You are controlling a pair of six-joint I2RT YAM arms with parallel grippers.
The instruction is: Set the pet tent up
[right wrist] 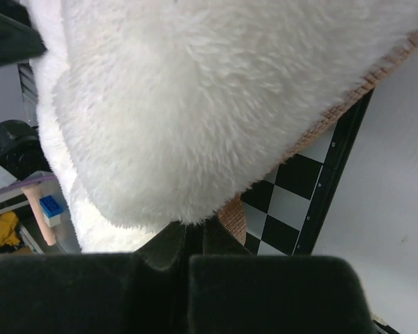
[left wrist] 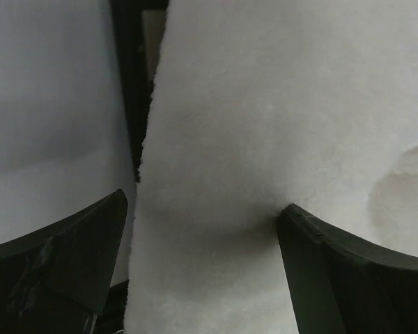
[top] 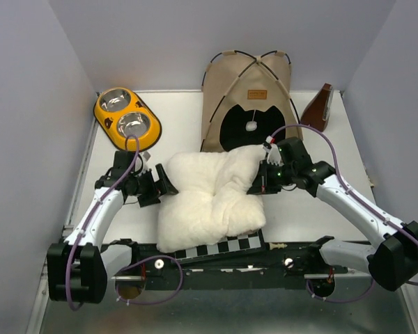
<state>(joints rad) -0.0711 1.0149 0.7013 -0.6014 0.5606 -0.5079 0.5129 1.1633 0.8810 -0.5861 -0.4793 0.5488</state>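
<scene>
The main risk lies at the right pincer [top: 261, 181], which is shut tight on what appears to be a tan-backed corner of the fluffy white cushion [top: 209, 202]; how much fabric is caught cannot be made out from the wrist view. If so thin a pinch is pulled sharply, the corner could be lost and the cushion dropped short of the doorway. The left pincer [top: 159, 185] is spread fully wide about the cushion's left edge and nothing is held by it, so the load is borne by 1 arm only and the cushion could be dragged askew over the chessboard [top: 230, 245]. If the cushion is shoved hard forward, the light tent could be pushed back or tipped, or its white pom-pom [top: 251, 126] snagged

The pet tent [top: 247, 90] is stood upright at the back of the bench [top: 174, 118], right of centre, just beyond the cushion. Its tan fabric is held taut by 2 thin black poles [top: 230, 94] crossed at the top, a small brown label [top: 256, 94] is set above the black-lined opening, and the pom-pom is hung within it
</scene>
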